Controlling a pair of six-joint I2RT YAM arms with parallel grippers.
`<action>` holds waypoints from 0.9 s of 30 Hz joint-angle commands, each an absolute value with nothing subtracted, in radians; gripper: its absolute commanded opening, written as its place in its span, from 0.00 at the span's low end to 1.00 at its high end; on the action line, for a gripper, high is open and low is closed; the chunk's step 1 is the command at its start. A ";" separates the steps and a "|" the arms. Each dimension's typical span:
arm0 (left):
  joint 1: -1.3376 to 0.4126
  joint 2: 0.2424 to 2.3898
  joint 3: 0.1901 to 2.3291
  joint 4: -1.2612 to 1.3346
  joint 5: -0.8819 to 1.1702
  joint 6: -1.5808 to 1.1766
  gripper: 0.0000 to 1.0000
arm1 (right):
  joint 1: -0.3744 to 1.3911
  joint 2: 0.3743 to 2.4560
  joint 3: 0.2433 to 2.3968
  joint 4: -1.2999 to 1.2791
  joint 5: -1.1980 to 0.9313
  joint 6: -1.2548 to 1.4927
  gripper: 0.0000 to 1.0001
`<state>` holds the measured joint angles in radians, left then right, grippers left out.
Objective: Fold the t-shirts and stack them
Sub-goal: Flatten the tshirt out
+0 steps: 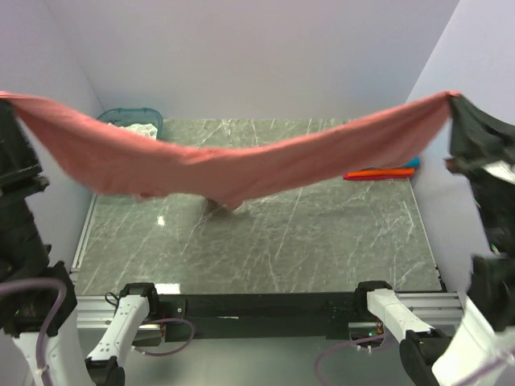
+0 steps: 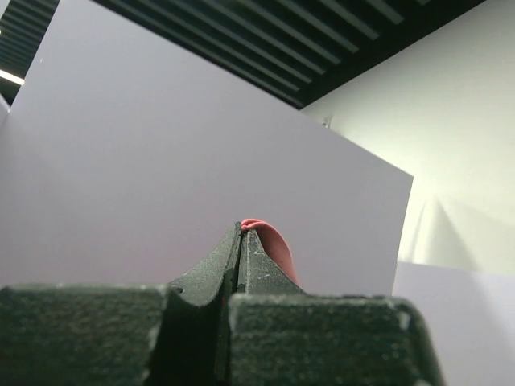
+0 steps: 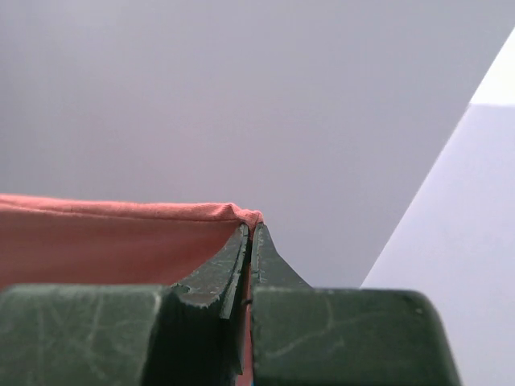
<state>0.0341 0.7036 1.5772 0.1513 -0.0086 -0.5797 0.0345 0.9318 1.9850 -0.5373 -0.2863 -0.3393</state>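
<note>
The big red t-shirt [image 1: 241, 165] hangs in the air, high over the desk [image 1: 322, 241]. It is stretched from one side to the other like a rope bridge. The left fingers [image 2: 233, 249] are shut tight on one end of the cloth, and a small red bit pokes out past their tips. The right fingers [image 3: 233, 253] are shut tight on the other end, with the red hem running away to the left.

I think the two arms hold it up and wide so it opens out and can be laid down flat for folding. The middle sags down low, and one bit dangles close to the desk. I cannot tell if it touches.

The ends of the shirt are right up by the side walls [image 1: 56, 72], so there is little room to pull wider. Under the shirt most of the desk is bare. A teal basket [image 1: 121, 117] with a white cloth [image 1: 138, 129] in it sits in the far left corner. An orange t-shirt [image 1: 378, 173] and a teal-blue t-shirt [image 1: 412, 162] lie folded at the far right edge. The shirt should come down between them, not on top.
</note>
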 commanded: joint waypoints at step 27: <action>0.020 1.477 1.092 0.345 0.037 -0.652 0.00 | 0.032 1.428 1.204 -0.017 -0.275 -0.348 0.00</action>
<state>0.0288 1.3659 1.0962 0.2359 0.0151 -0.6243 0.0345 1.3361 1.1919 -0.2070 -0.2565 -0.3389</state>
